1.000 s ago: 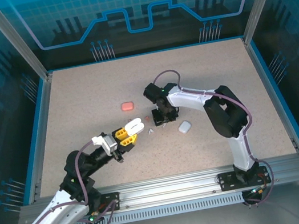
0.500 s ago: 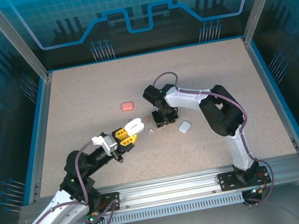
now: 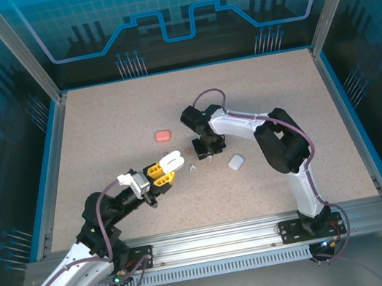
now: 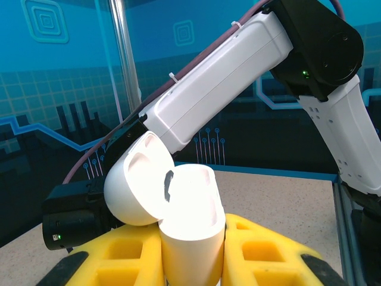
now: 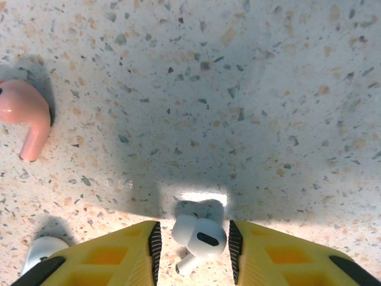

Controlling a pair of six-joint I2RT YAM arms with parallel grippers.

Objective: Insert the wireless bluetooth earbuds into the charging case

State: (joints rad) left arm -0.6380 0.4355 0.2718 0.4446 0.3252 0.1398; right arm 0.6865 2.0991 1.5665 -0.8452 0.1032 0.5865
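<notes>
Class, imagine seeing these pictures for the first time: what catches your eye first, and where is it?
The open white pebble-shaped charging case stands out, clamped in the left tool, lid flipped back. On the speckled table, a white stemmed earbud lies between the yellow jaws of the right tool, with a salmon-pink earbud nearby.

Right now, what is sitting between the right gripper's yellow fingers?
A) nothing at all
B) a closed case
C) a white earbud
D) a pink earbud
C: the right wrist view shows a white earbud lying on the table between the right gripper's fingers, while the pink earbud lies off to one side.
</notes>
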